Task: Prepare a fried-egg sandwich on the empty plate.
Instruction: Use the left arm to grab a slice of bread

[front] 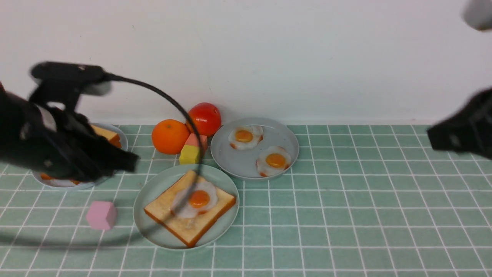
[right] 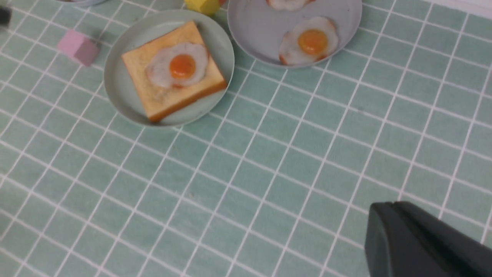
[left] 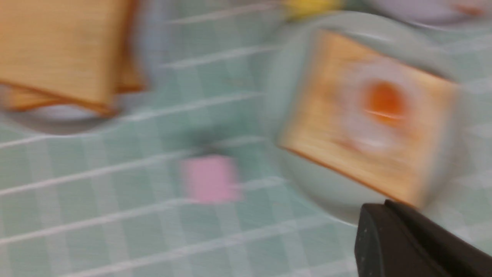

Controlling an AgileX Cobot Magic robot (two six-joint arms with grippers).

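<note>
Front view: one toast slice (front: 169,211) lies on the mint-green plate (front: 153,188) with a fried egg (front: 196,200) on top of it, left of the middle of the green-tiled bench (front: 346,211) and towards its near edge. Just behind the plate and to its right sits a grey plate (front: 234,157) carrying two more eggs. An orange (front: 170,136), a tomato (front: 205,118) and a yellow-and-pink block (front: 191,152) cluster near the back edge. A pink cube (front: 101,215) stands apart from the mint-green plate's left side. By the left edge, a pale plate (front: 122,138) holds more toast (front: 105,134), partly hidden by the left arm (front: 57,146), whose jaws are closed on nothing above it. The right arm (front: 461,134) hangs over the right edge, its jaws likewise closed and empty.
</note>
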